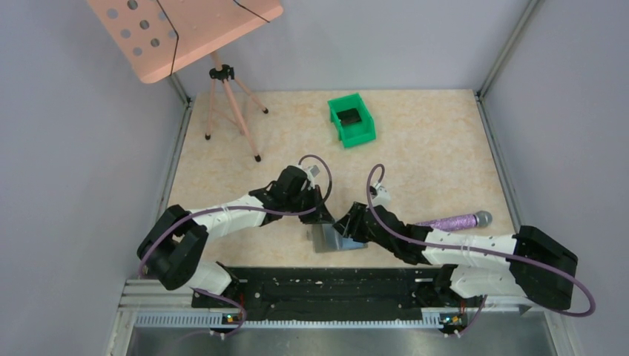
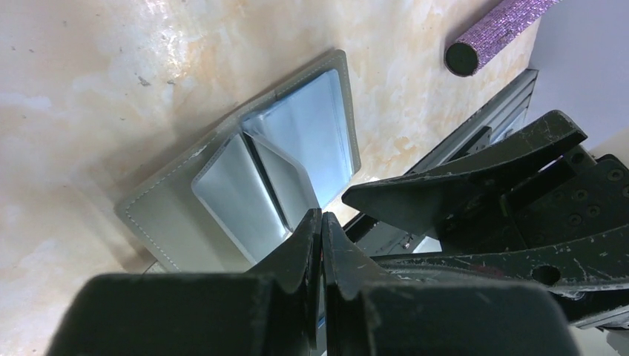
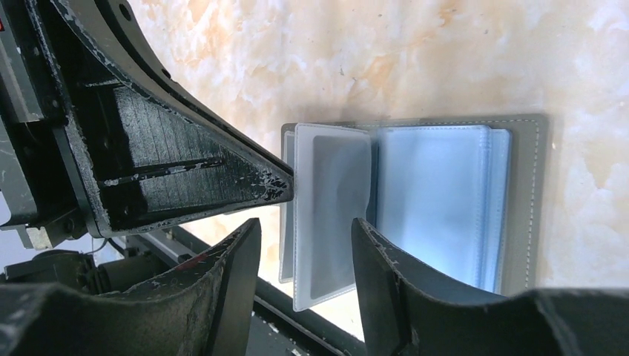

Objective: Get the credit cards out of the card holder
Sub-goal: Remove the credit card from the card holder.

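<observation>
The card holder lies open near the table's front edge, with a grey stitched cover and pale blue clear sleeves. One sleeve page stands up from the fold. My right gripper is open, and its fingers straddle the lower edge of that page without touching it. My left gripper is shut, and its fingertip is held up over the holder, at the standing page. I cannot make out any credit cards in the sleeves. In the top view the two grippers meet over the holder.
A purple glitter cylinder lies to the right behind my right arm. A green bin with a dark flat thing inside stands at the back. A pink perforated board on a tripod is at the back left. The black base rail runs just in front of the holder.
</observation>
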Controlling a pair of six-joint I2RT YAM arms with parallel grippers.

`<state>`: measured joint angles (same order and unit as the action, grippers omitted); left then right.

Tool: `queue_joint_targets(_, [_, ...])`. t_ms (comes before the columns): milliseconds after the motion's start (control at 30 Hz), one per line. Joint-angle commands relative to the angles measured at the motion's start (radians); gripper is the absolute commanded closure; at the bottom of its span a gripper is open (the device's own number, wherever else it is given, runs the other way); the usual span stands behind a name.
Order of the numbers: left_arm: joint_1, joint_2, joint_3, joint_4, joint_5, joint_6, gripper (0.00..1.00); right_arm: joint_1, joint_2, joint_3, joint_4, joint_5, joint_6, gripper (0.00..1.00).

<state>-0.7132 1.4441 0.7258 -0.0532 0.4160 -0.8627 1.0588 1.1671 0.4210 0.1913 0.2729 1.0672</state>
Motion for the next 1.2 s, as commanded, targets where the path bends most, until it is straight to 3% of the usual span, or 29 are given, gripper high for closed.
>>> queue_joint_targets(0, [0.001,0.006,-0.005,0.081,0.055,-0.007,0.94,-0.010,-0.061,0.050,-0.053,0.038,-0.039,0.53])
queue_joint_targets(200, [-0.007,0.045,0.010,0.119,0.083,-0.016,0.94,-0.008,-0.121,0.078,-0.146,0.027,-0.100,0.54])
queue_joint_targets(400, [-0.018,0.112,0.022,0.156,0.103,-0.022,0.95,-0.009,-0.147,0.067,-0.189,0.012,-0.111,0.48])
queue_joint_targets(633, [-0.023,0.160,0.048,0.154,0.096,-0.008,0.95,-0.009,-0.198,0.060,-0.188,-0.027,-0.136,0.62])
queue_joint_targets(833, [-0.023,0.105,0.047,0.064,-0.022,0.026,0.95,-0.011,-0.178,0.063,-0.188,-0.047,-0.152,0.73])
queue_joint_targets(1167, [-0.023,0.044,-0.036,0.043,-0.100,0.014,0.87,-0.085,-0.033,0.055,-0.094,-0.161,-0.158,0.77])
